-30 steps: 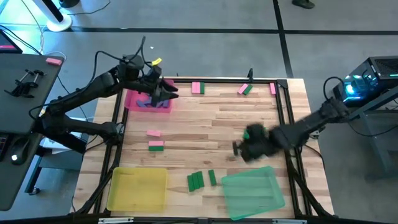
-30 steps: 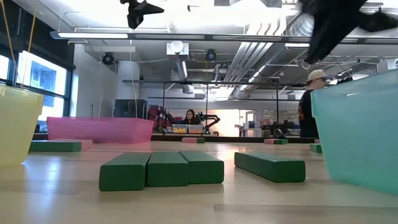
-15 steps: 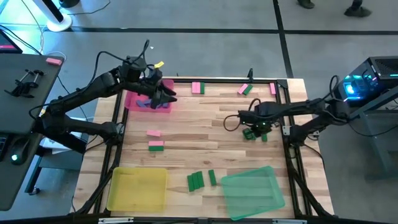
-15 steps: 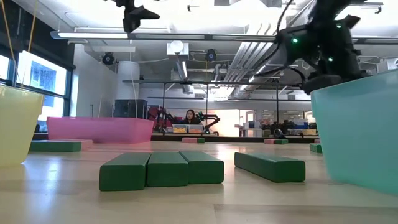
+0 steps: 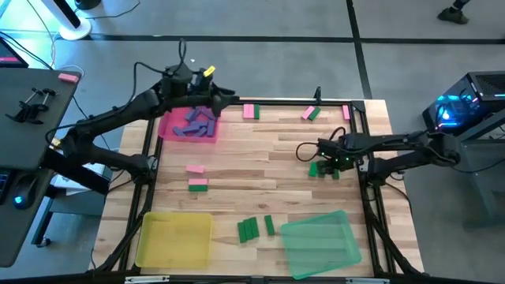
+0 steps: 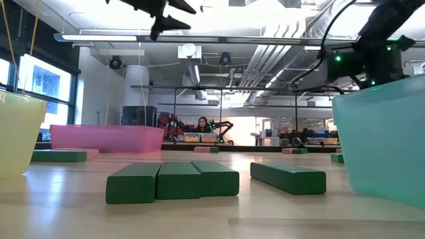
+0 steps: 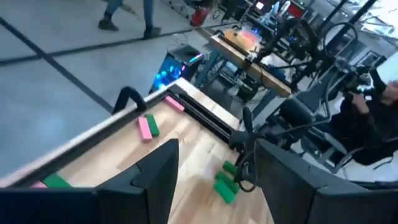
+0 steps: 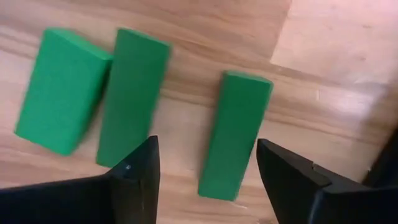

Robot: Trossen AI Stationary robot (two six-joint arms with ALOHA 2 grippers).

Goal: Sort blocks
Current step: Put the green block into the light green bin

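Three green blocks (image 8: 134, 96) lie on the bench (image 5: 260, 150) directly under the right gripper (image 8: 208, 171), whose fingers stand spread with nothing between them; one block sits in line with the gap. Near the front edge, more green blocks (image 5: 254, 227) rest beside the green tray (image 5: 319, 243). Purple blocks (image 5: 195, 124) lie in the pink tray (image 5: 167, 126) at the far left corner. Raised beside that tray, the left gripper (image 5: 217, 100) hangs released and empty.
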